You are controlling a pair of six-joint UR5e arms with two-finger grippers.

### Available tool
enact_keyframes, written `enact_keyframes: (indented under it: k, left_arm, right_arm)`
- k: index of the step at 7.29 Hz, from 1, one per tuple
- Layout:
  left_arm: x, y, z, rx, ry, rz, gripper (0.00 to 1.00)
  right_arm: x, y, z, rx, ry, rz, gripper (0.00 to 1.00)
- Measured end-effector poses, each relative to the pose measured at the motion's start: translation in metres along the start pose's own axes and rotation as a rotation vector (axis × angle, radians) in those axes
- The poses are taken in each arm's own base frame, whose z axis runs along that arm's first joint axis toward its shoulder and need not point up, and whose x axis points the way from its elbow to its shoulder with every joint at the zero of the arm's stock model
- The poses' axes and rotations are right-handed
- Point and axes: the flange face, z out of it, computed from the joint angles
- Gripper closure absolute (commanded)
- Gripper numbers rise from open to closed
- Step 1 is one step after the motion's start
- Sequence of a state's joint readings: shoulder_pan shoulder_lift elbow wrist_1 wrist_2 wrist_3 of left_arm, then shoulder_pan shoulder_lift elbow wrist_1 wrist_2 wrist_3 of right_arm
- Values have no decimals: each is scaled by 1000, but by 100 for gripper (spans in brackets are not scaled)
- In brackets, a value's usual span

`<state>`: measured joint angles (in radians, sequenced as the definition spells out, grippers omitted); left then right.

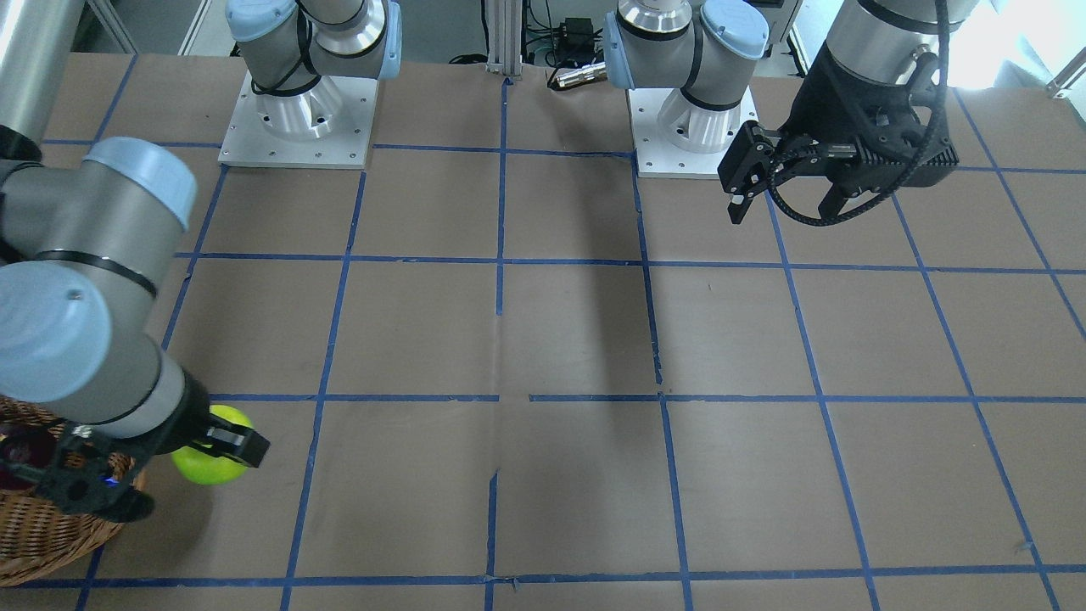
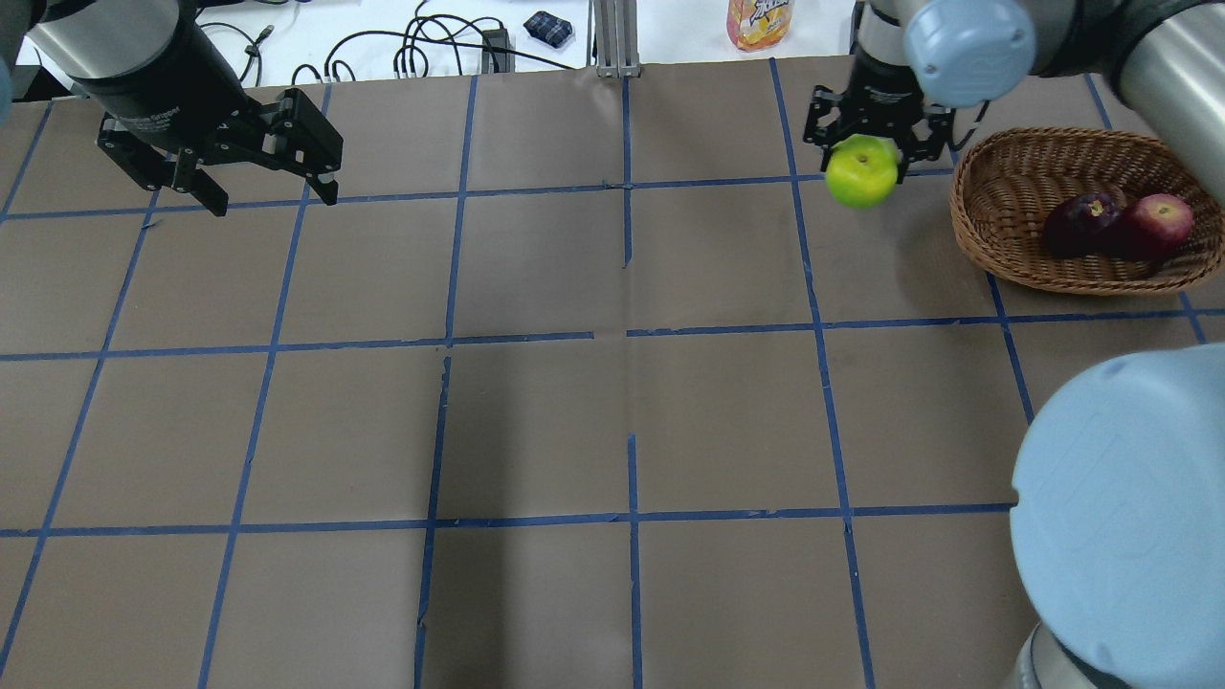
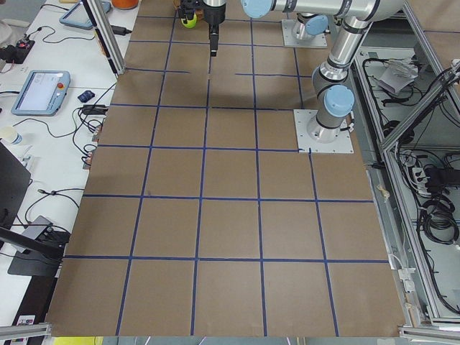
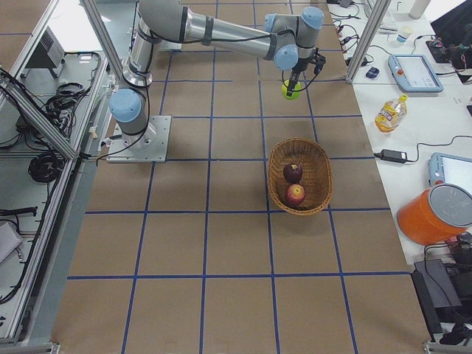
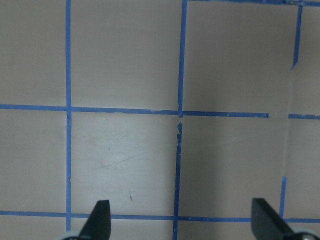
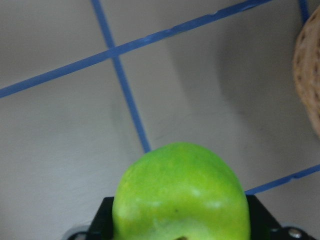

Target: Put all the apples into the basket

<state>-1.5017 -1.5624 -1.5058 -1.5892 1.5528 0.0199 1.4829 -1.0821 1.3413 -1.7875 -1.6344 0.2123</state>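
Observation:
My right gripper (image 2: 864,158) is shut on the lime green apple (image 2: 861,172) and holds it above the table, just left of the wicker basket (image 2: 1014,163). The apple also shows in the front view (image 1: 208,460) and fills the right wrist view (image 6: 180,195), with the basket's edge (image 6: 309,70) at the right. The dark purple apple (image 2: 1080,222) and the red apple (image 2: 1160,225) lie side by side in the basket. My left gripper (image 2: 273,196) is open and empty over the far left of the table; its fingertips (image 5: 100,212) show bare table between them.
The two arm bases (image 1: 297,110) (image 1: 691,119) stand on the robot's side of the table. A juice bottle (image 2: 759,24) and cables lie beyond the far edge. The right arm's elbow (image 2: 1120,517) looms at the near right.

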Motion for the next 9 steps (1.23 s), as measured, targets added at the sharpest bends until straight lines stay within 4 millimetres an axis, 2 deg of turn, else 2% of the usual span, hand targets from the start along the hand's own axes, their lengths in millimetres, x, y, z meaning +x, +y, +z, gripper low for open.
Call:
enact_keyframes:
  k: [1, 4, 5, 7, 8, 9]
  left_arm:
    - [0, 0, 0, 1, -1, 0, 0]
    - [0, 0, -1, 1, -3, -6, 0]
    - [0, 0, -1, 1, -5, -8, 0]
    - [0, 1, -1, 0, -6, -8, 0]
    - [0, 1, -1, -1, -6, -8, 0]
    - [0, 1, -1, -2, -6, -8, 0]
  right_arm:
    - [40, -15, 4, -3, 8, -39, 100]
    - [130, -45, 32, -37, 6, -108, 100]
    - [147, -50, 39, -44, 3, -132, 100]
    - [164, -59, 60, -63, 0, -140, 100]
    - [170, -63, 71, -71, -1, -134, 72]
    - [174, -64, 77, -79, -1, -130, 10]
